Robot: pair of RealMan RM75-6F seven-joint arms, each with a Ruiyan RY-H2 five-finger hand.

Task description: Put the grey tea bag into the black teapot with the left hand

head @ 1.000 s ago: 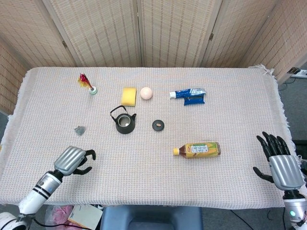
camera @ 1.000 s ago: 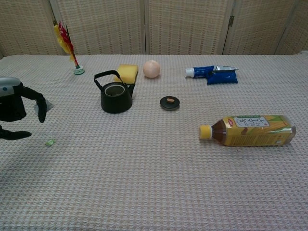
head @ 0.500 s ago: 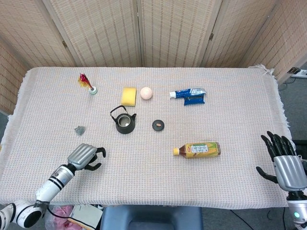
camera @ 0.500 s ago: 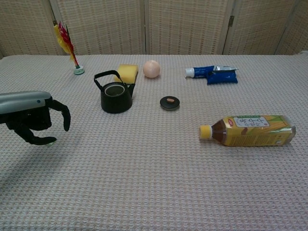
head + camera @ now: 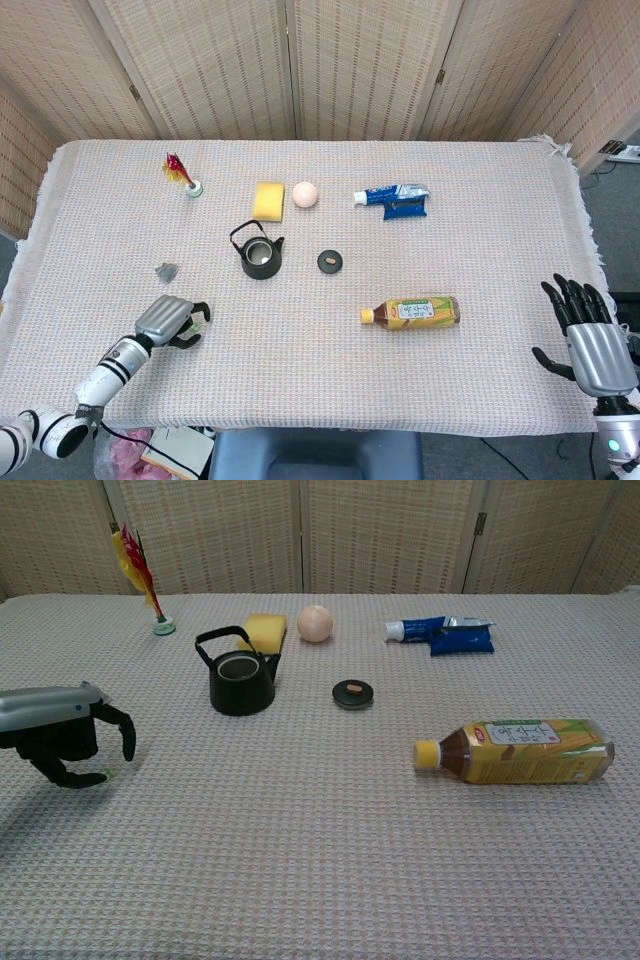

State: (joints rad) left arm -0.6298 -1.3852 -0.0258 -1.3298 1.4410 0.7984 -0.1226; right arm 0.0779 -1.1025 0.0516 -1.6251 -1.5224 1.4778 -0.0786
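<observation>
The grey tea bag (image 5: pixel 166 270) is lying flat on the woven tablecloth, a small crumpled packet, left of the black teapot (image 5: pixel 259 256) and apart from it. The teapot is standing upright with its lid off, its mouth open and its arched handle (image 5: pixel 211 640) raised.

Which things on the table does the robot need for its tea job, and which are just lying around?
For the job:
grey tea bag
black teapot
left hand

Just lying about:
teapot lid
tea bottle
yellow sponge
peach ball
blue toothpaste tube
feather shuttlecock
right hand
</observation>
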